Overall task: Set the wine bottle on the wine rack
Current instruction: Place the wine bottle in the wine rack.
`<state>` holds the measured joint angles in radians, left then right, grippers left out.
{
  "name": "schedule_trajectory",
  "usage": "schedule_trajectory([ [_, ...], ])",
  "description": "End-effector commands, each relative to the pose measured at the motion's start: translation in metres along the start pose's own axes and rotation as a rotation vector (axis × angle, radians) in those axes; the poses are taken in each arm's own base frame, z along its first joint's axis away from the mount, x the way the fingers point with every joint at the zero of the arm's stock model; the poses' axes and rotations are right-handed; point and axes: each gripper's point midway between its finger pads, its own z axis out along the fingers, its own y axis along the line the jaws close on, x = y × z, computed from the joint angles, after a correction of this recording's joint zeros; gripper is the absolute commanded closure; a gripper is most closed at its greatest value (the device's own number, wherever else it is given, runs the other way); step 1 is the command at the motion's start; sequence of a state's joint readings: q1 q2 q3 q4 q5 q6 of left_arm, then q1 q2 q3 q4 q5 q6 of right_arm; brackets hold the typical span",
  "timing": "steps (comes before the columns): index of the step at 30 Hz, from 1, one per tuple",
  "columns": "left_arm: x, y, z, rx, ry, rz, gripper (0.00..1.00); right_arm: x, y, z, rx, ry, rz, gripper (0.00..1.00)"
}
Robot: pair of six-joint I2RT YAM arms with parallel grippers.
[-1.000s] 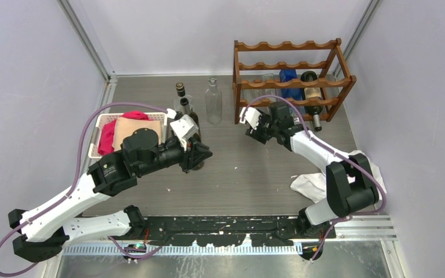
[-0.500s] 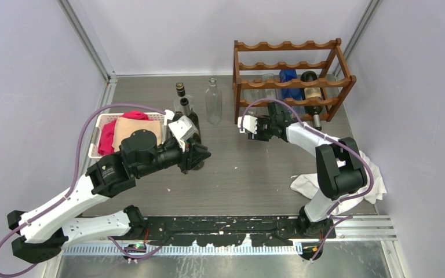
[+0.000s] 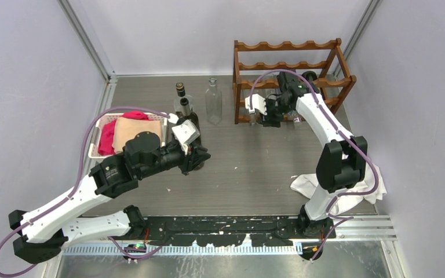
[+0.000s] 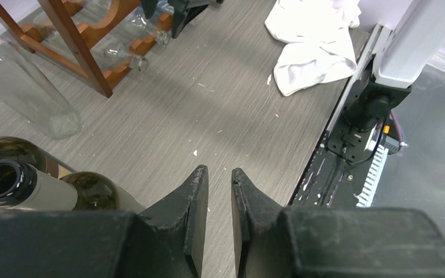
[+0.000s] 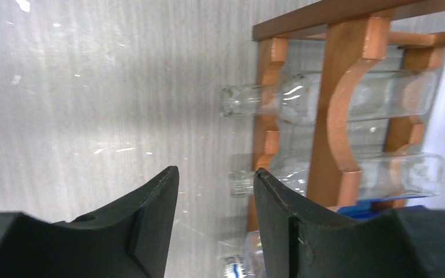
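Observation:
The reddish-brown wine rack [image 3: 290, 81] stands at the back right and holds a blue bottle, a dark bottle and clear bottles [image 5: 324, 104]. Two dark wine bottles [image 3: 186, 113] and a clear bottle [image 3: 212, 101] stand upright left of it. My left gripper [image 3: 199, 157] hovers just in front of the dark bottles, whose open mouth [image 4: 0, 180] shows at the left in the left wrist view. Its jaws [image 4: 219, 171] stand a narrow gap apart, empty. My right gripper [image 3: 265, 119] is open and empty at the rack's front left corner, by the clear bottle necks [image 5: 215, 169].
A white basket [image 3: 101, 121] with red and peach cloths sits at the left behind my left arm. A crumpled white cloth [image 3: 310, 182] lies at the right by my right arm's base. The black base rail runs along the near edge.
My right arm has risen a little at the rack's front left corner. My left gripper has barely shifted beside the dark bottles.

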<state>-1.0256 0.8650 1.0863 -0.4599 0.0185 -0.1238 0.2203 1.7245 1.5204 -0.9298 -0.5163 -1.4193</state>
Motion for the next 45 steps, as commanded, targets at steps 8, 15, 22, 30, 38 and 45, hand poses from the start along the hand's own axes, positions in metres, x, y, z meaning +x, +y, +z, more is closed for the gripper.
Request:
schedule_trajectory([
  [8, -0.015, 0.019, -0.023, -0.087, -0.169, 0.09, 0.69, -0.033, 0.012, -0.038, 0.603, -0.141, 0.541, 0.16],
  [15, -0.004, 0.042, -0.053, -0.207, -0.169, 0.15, 0.65, -0.03, 0.004, -0.002, 0.616, -0.247, 1.134, 0.29],
  [22, 0.003, 0.077, -0.086, -0.397, -0.198, 0.241, 0.61, -0.031, -0.006, 0.024, 0.808, -0.36, 1.1, 0.24],
  [30, 0.017, 0.09, -0.094, -0.47, -0.211, 0.271, 0.6, -0.016, -0.022, 0.035, 0.907, -0.333, 1.174, 0.31],
  [38, 0.024, 0.096, -0.091, -0.499, -0.173, 0.303, 0.6, -0.009, -0.038, 0.05, 0.939, -0.318, 1.202, 0.4],
  [45, 0.026, 0.1, -0.093, -0.517, -0.174, 0.308, 0.6, 0.008, -0.044, 0.059, 0.967, -0.269, 1.22, 0.49],
])
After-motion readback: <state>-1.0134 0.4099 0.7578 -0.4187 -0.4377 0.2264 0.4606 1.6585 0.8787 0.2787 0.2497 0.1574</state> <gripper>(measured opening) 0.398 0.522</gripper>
